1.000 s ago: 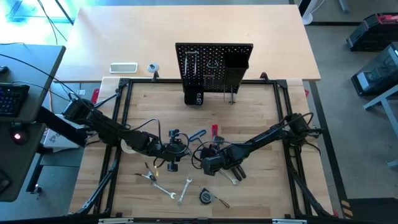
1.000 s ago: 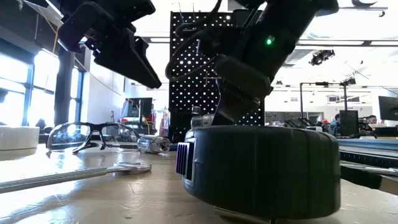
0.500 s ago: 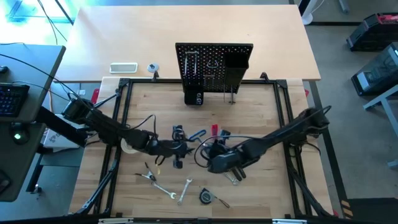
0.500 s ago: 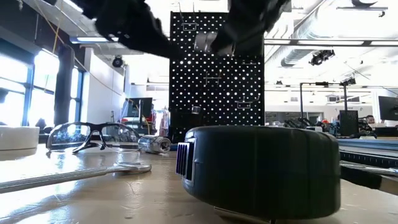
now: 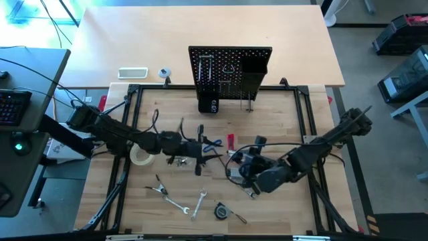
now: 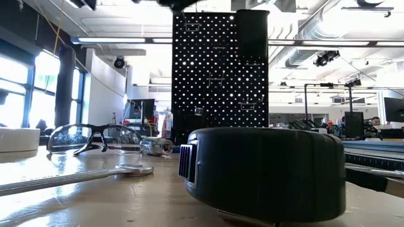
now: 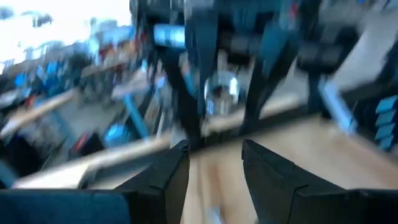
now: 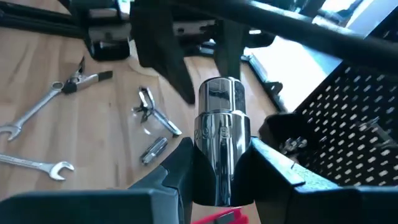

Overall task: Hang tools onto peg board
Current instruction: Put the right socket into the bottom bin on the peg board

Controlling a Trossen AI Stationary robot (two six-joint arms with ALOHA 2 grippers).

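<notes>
Left tool [image 7: 214,152] is hovering above mid-table with fingers parted and nothing between them. On the table [image 5: 281,114] the tape roll [image 5: 139,156], pliers [image 5: 158,189], two wrenches [image 5: 176,204] and tape measure [image 5: 221,211] are lying unhung. Right tool [image 5: 249,166] is gripping a chrome socket [image 8: 219,124], raised over the table, well short of the peg board [image 5: 231,67] standing at the far edge. Judgement: task is sitting early, with most tools left to hang.
</notes>
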